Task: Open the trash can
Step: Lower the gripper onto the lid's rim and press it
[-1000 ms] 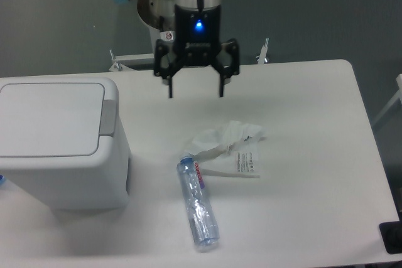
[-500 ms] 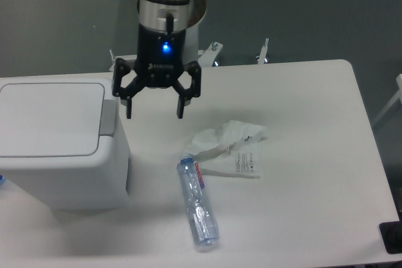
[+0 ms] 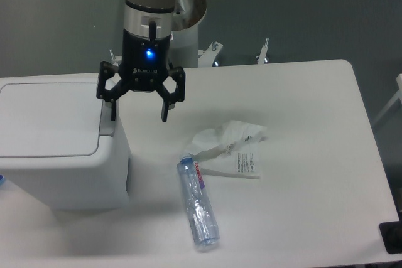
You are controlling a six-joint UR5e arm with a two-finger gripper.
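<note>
- the gripper (image 3: 139, 109) hangs with jaws spread wide, grasping nothing, its left finger over the grey strip of the trash can (image 3: 59, 142), which stands at the table's (image 3: 314, 155) left edge.
- it has shifted left since half a second ago.
- the trash can is cut off at the frame's left; a wrapper (image 3: 229, 147) and bottle (image 3: 198, 202) lie nearby.

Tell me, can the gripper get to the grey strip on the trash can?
Probably yes. The open gripper hangs right by the grey strip on the trash can, one finger already over it. Nothing lies between them; the bottle and wrapper are off to the side.
</note>
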